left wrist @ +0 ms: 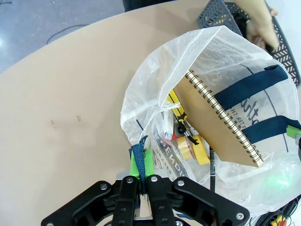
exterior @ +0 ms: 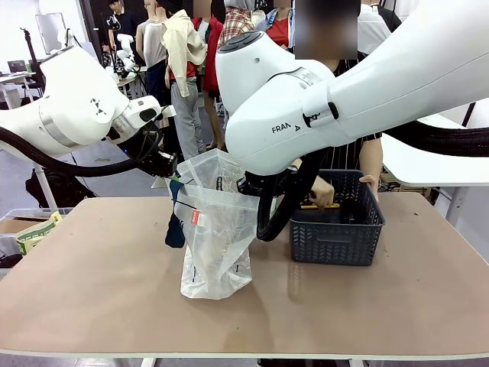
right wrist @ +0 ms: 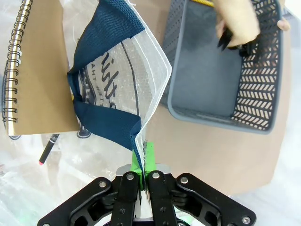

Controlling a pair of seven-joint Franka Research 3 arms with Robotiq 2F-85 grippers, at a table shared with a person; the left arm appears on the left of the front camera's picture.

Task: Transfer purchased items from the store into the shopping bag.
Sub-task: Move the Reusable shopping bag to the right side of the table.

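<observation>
Robotics lab: white left arm (exterior: 65, 111), right arm (exterior: 397, 69) flanking plain brown table (exterior: 92, 260), black cabling (exterior: 46, 159), grey floor (left wrist: 47, 23).

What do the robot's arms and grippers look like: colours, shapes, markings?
The left arm and right arm are white and rounded, with black cables. The right arm bears black "FRAN" lettering. The left gripper and right gripper are black with green pads.

The shopping bag (exterior: 218, 245) is translucent white, its handles (left wrist: 249, 92) navy.

Crinkly translucent plastic shopping bag (exterior: 218, 237), matt plastic basket (exterior: 336, 238), brown card notebook (left wrist: 207, 117)
</observation>
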